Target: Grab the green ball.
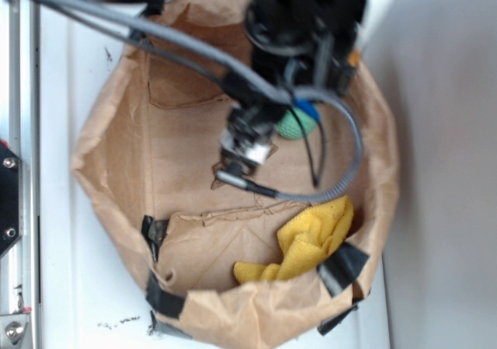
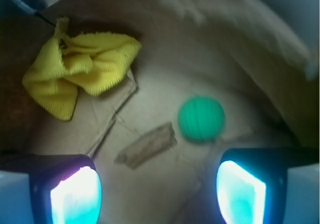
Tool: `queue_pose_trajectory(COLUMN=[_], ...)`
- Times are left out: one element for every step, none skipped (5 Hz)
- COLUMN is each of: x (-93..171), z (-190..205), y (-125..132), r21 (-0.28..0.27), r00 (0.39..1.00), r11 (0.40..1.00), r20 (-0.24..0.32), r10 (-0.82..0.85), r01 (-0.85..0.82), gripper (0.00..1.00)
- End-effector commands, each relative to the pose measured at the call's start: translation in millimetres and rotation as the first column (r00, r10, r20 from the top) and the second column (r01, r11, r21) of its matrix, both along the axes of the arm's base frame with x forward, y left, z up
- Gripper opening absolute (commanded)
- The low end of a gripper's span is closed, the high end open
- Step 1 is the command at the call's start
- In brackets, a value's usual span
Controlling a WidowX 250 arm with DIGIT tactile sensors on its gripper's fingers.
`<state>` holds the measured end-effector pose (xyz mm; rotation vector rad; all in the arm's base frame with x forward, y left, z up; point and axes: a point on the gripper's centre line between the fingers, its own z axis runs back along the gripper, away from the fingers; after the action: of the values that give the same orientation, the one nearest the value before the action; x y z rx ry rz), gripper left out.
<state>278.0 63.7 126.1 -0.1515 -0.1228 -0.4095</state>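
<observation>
Two glowing fingertips (image 2: 75,196) of the gripper (image 2: 157,194) are being held wide apart, with nothing between them. The green ball (image 2: 201,118) is lying just beyond the right one, beside the wood scrap (image 2: 146,145), probably untouched. The jaws should be centred over the ball before closing.
</observation>
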Motion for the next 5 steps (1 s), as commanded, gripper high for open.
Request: queue_pose_trajectory(x=[11,24,40,48,49], z=[-15,-37,-59,-67,-65], y=[28,28,19,13,-1], r21=[0.079,0.123,0.173,0.145,0.126], r00=[0.994,0.992,0.990,0.991,0.995], r11=[0.990,0.985,0.976,0.982,0.988], r20=[0.018,-0.007,-0.027,-0.049,-0.048], r10=[0.112,0.127,0.136,0.126,0.091], r01=[-0.113,-0.125,-0.130,-0.118,-0.084], gripper=[1.00,1.00,1.00,1.00,1.00])
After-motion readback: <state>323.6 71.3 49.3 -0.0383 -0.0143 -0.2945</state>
